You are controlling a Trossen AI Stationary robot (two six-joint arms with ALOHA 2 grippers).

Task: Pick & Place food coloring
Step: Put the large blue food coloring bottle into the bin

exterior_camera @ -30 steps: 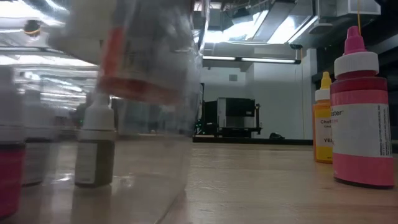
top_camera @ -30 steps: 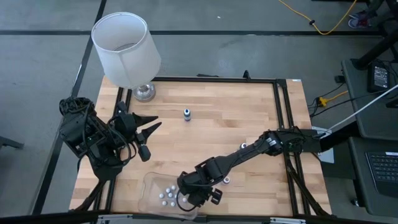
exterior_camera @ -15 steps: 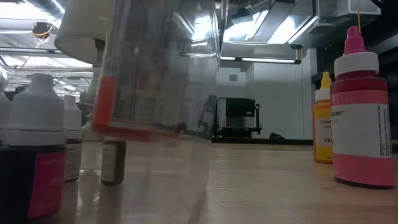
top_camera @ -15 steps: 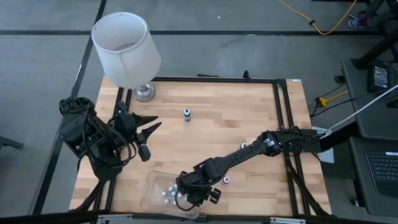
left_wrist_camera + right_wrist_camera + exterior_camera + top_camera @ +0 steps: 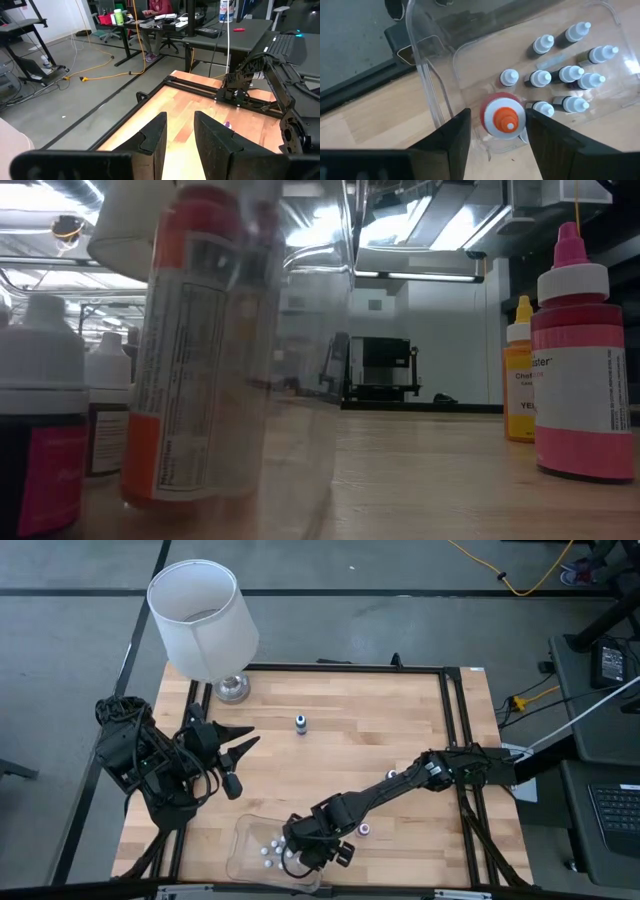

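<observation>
An orange food coloring bottle (image 5: 503, 118) with a white collar stands upright on the floor of a clear plastic tray (image 5: 425, 75) near the table's front edge. My right gripper (image 5: 498, 120) is over it, open and pointing steeply down, one finger on each side of its cap. A gap shows beside one finger. In the low view the bottle (image 5: 195, 350) stands behind the tray's clear wall. Several small white-capped bottles (image 5: 565, 75) stand in the same tray. My left gripper (image 5: 240, 743) waits open, raised at the table's left.
A blue-topped bottle (image 5: 300, 723) stands mid-table, and a pink one (image 5: 365, 830) just right of the tray (image 5: 250, 855). The low view shows that pink bottle (image 5: 583, 370) and a yellow one (image 5: 520, 370). A white-shaded lamp (image 5: 205, 625) stands at the far left corner.
In the low view the orange bottle has come down. It hung tilted above the tray floor a second ago and now stands upright on it. My right arm has stayed over the tray.
</observation>
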